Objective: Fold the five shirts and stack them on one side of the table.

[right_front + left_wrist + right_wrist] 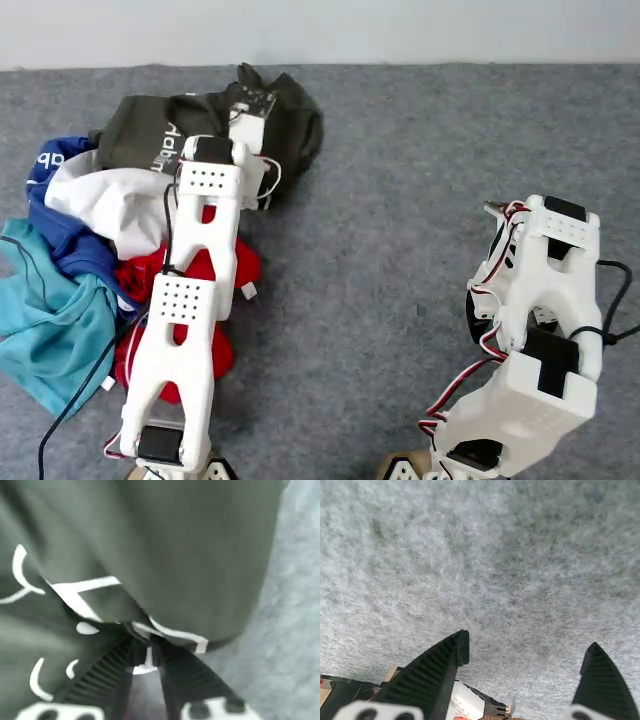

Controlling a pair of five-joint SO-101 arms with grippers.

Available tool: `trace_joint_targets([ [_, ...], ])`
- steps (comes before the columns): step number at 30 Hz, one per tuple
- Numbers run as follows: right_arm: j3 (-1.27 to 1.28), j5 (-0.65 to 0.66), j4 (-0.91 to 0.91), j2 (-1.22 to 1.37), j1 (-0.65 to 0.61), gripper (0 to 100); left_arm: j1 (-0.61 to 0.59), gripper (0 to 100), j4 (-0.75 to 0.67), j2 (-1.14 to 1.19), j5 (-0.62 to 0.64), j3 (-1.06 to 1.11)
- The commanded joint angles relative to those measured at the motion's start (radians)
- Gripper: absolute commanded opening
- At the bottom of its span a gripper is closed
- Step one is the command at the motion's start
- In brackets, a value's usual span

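A pile of shirts lies at the table's left: a dark olive shirt (290, 125) with white print at the back, a white shirt (110, 200), a blue shirt (60, 240), a teal shirt (50, 320) and a red shirt (215, 265) under the arm. My left gripper (142, 632) is shut on a fold of the dark olive shirt (150, 545), and in the high view it sits (245, 100) over that shirt. My right gripper (527, 655) stands open over bare grey felt, with its arm (540, 320) folded back at the right.
Grey felt (400, 200) covers the table, and its middle and right lie bare. A pale wall (320, 30) runs along the far edge. Cables (60, 420) trail from the left arm over the teal shirt.
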Motion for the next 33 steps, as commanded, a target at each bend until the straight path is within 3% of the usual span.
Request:
trace_joint_targets([
  [1,0.002,-0.009,-0.008,-0.005,0.015,35.8,0.054,1,0.011,-0.014,-0.008,-0.130],
  [7,0.002,-0.011,-0.008,-0.005,0.015,35.8,0.158,1,0.147,-0.060,-0.008,-0.243],
  [14,0.002,-0.011,-0.008,-0.005,0.024,35.8,0.334,1,0.150,-0.273,-0.008,-0.240],
  [24,0.002,-0.011,-0.008,-0.012,0.226,35.8,0.624,1,0.152,-0.509,-0.011,-0.239],
  [33,-0.003,-0.011,-0.004,-0.016,0.288,35.8,0.643,2,0.152,-0.568,-0.011,-0.209],
])
